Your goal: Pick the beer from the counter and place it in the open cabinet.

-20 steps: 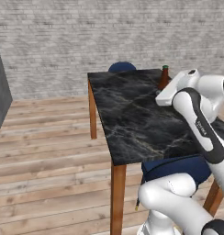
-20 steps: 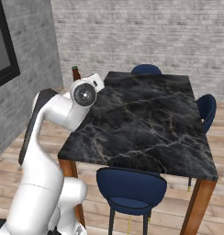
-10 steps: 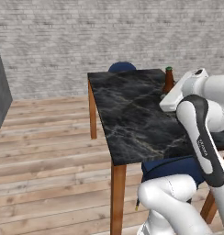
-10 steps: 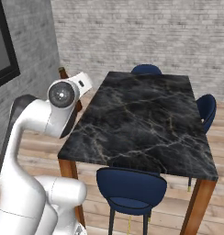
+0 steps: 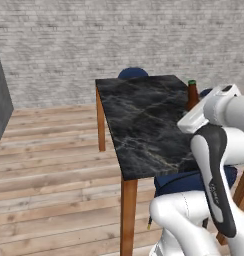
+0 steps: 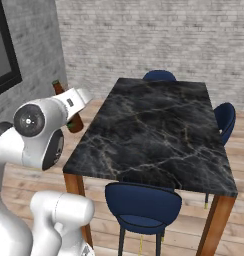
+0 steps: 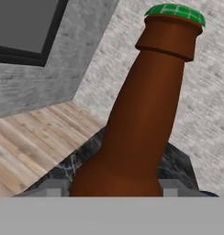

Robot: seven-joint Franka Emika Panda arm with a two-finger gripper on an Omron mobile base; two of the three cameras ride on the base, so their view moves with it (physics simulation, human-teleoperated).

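Beer [image 7: 146, 110] visible down to its base — jaws seemingly grip it.

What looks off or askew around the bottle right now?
The beer is off the counter, gripped in the gripper beside the table's edge. In the hand view it leans, but that camera rolls; in the right base view it leans too, its top to the left. Nothing spilled or damaged.

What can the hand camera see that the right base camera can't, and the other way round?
The hand view alone gives a close look at the bottle's green cap, with the claw shut on the bottle, its fingers on either side of the middle. The right base view alone shows blue chairs round the whole marble table. Both show the brown bottle, the table, the brick wall and the wooden floor.
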